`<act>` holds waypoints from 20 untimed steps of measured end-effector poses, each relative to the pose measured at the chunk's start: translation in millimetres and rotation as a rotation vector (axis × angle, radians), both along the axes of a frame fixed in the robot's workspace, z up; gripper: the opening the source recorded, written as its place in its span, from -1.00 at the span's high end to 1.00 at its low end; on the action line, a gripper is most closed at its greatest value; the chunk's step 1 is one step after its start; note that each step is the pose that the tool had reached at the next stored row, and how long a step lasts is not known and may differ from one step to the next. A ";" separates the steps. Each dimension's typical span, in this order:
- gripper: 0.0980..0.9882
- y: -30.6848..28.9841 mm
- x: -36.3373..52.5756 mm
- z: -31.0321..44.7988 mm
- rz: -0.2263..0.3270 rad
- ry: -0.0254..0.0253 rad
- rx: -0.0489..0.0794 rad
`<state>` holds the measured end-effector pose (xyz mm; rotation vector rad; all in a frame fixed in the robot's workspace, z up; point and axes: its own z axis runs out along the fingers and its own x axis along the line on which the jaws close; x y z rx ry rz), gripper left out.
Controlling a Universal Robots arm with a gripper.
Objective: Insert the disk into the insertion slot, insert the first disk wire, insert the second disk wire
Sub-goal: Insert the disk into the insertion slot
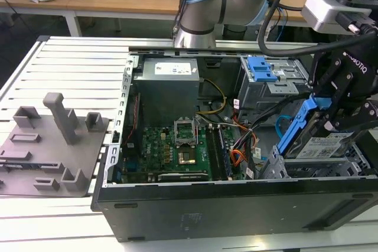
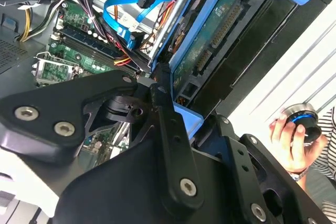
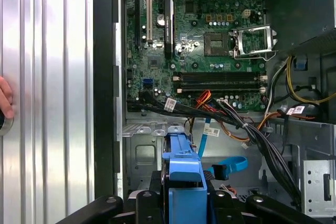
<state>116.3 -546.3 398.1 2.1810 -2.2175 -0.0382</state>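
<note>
Black gripper (image 3: pixel 185 203) looms close, clamped on the disk (image 1: pixel 322 143) by its blue carrier (image 3: pixel 185 174), tilted just above the insertion slot (image 1: pixel 357 159): disk insertion in hand, I'd say, and seating calls for levelling with that cage's mouth.

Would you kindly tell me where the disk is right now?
At the exterior view's right, the disk tilts at the insertion slot, held by the gripper.

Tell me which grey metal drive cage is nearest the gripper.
The low perforated light grey cage at the exterior view's right, under the gripper holding the blue-framed grey disk; the taller, blue-latched cage stands apart.
</note>
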 end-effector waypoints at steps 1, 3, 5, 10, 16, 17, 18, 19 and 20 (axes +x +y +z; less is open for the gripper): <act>0.40 0.0 0.0 0.0 0.000 0.0000 0.000; 0.37 0.0 0.0 0.0 0.000 -0.0001 0.000; 0.09 0.0 0.0 -0.1 0.000 0.0000 0.000; 0.28 0.0 0.0 0.0 0.000 -0.0001 -0.001; 0.98 0.0 0.0 0.0 0.000 0.0000 -0.001; 0.98 0.0 0.0 0.0 0.000 0.0000 -0.001; 0.98 0.0 0.0 -0.1 0.000 0.0000 -0.001; 0.98 0.0 0.0 -0.1 0.000 -0.0001 -0.001; 0.98 0.0 0.0 0.0 0.000 0.0000 -0.001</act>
